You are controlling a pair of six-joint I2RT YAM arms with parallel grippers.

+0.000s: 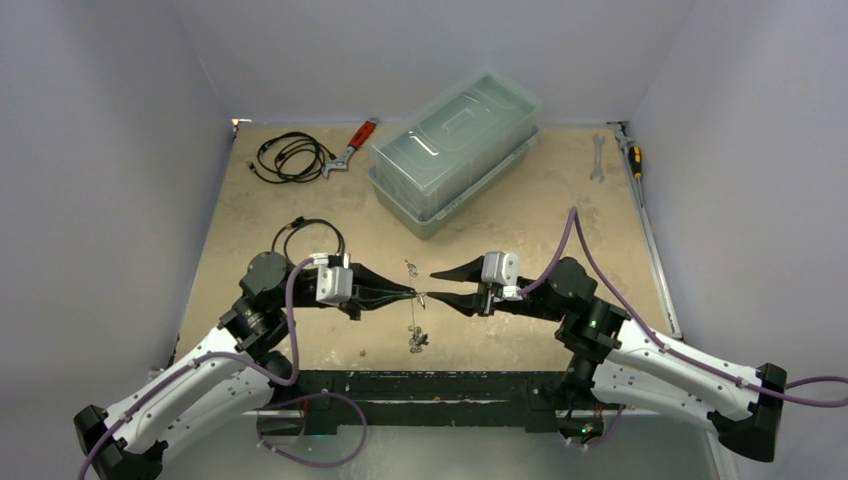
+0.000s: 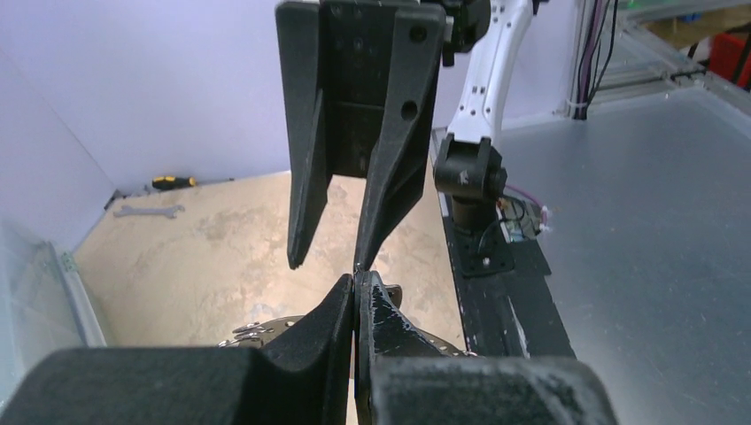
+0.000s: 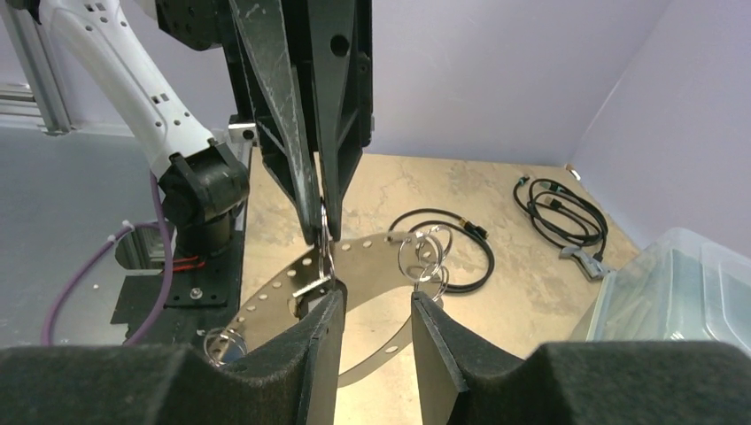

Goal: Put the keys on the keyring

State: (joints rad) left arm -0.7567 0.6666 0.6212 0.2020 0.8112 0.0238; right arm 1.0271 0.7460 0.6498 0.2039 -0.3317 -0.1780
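Right wrist view puts the right tool (image 3: pixel 375 312) nearest, its two black fingers spread with nothing between the pads. Just past its tips hangs the thin, pale, hole-punched oval keyring (image 3: pixel 274 290). It is lifted off the tan worktop (image 3: pixel 522 301), and its band crosses the gap from low on the tool's left to higher on its right. Small silver split rings (image 3: pixel 425 252) dangle from the band just beyond the tool's right finger. Straight ahead, the left tool (image 3: pixel 323 228) enters from the top of the view, fingers pressed together and pinching the thin silver clip the keyring hangs from. Farther off lie a black cable coil (image 3: pixel 483 257) and a clear plastic lidded box (image 3: pixel 682 283).

Top external view shows the tiny silver keys (image 1: pixel 418 342) bunched at the band's end, on the base side of both tools. Their tags are too small to make out.

The band looks light, thin and springy, so it will likely flex and swing from that single pinch, and its smooth faces may slip. The safest hold seems to be across the flat of the band, close beside the left tool's pinch. The keys are loose and will sway, so each is best taken by its flat head.
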